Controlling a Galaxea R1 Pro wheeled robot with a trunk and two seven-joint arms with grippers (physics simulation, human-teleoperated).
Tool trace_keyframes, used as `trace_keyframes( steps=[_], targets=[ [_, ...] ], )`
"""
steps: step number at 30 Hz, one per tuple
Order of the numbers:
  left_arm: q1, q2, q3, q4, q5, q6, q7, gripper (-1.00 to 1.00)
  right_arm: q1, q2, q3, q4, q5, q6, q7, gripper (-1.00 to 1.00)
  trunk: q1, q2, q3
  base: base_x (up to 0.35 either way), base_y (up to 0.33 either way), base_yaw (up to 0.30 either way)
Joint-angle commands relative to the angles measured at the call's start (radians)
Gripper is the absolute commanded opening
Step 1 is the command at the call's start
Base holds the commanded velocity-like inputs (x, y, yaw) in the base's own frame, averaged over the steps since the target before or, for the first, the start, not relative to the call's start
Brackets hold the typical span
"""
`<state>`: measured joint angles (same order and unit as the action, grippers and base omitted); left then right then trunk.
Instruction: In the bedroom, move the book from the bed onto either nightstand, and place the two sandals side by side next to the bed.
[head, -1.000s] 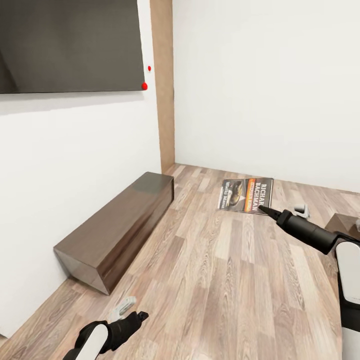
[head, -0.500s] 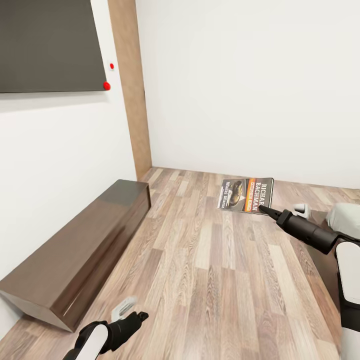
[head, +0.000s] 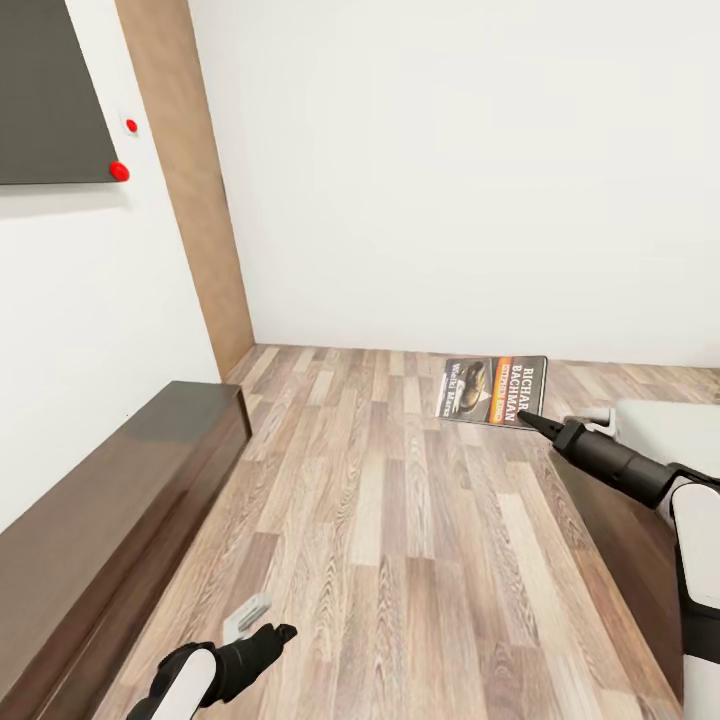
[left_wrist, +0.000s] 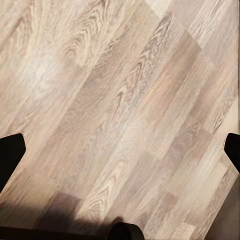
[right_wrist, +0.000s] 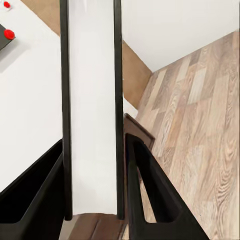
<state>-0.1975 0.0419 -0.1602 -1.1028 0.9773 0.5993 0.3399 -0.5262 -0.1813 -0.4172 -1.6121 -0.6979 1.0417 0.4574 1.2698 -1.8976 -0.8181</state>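
The book (head: 493, 390), a thick dark hardcover with orange and white lettering, hangs above the wood floor with my right gripper (head: 527, 416) shut on its lower corner. In the right wrist view the book (right_wrist: 92, 110) runs edge-on between the two black fingers (right_wrist: 150, 190). A corner of the bed (head: 672, 432), with grey mattress over a dark frame, shows at the right just behind that arm. My left gripper (head: 262, 622) hangs low at the front left, open over bare planks (left_wrist: 120, 125). The sandals and the nightstand are out of view.
A long glossy dark-brown low cabinet (head: 110, 520) runs along the left wall under a dark wall panel (head: 45, 90) with red dots (head: 119, 171). A wooden pilaster (head: 190, 200) marks the corner. White walls close the far side, and plank floor (head: 400, 520) lies between cabinet and bed.
The camera has swung to the right: cabinet, wall panel and pilaster slid left in the picture, and the bed's corner came in at the right. Both arms and the held book keep their places.
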Motion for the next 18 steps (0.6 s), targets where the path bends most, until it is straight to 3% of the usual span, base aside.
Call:
trace_keyframes(
  steps=[1, 18],
  targets=[
    [0.0, 0.001, -0.002, -0.002, 0.011, 0.0, 0.01, 1.0, -0.001, 0.0, -0.002, 0.0, 0.0, 0.006, 0.01, -1.0, 0.0, 0.0, -0.001, 0.326, -0.096, -0.266],
    [0.0, 0.001, -0.002, -0.002, 0.011, 0.0, 0.01, 1.0, 0.001, 0.0, -0.001, 0.0, 0.0, 0.006, 0.01, -1.0, 0.0, 0.0, -0.001, 0.326, -0.055, -0.266]
  ],
)
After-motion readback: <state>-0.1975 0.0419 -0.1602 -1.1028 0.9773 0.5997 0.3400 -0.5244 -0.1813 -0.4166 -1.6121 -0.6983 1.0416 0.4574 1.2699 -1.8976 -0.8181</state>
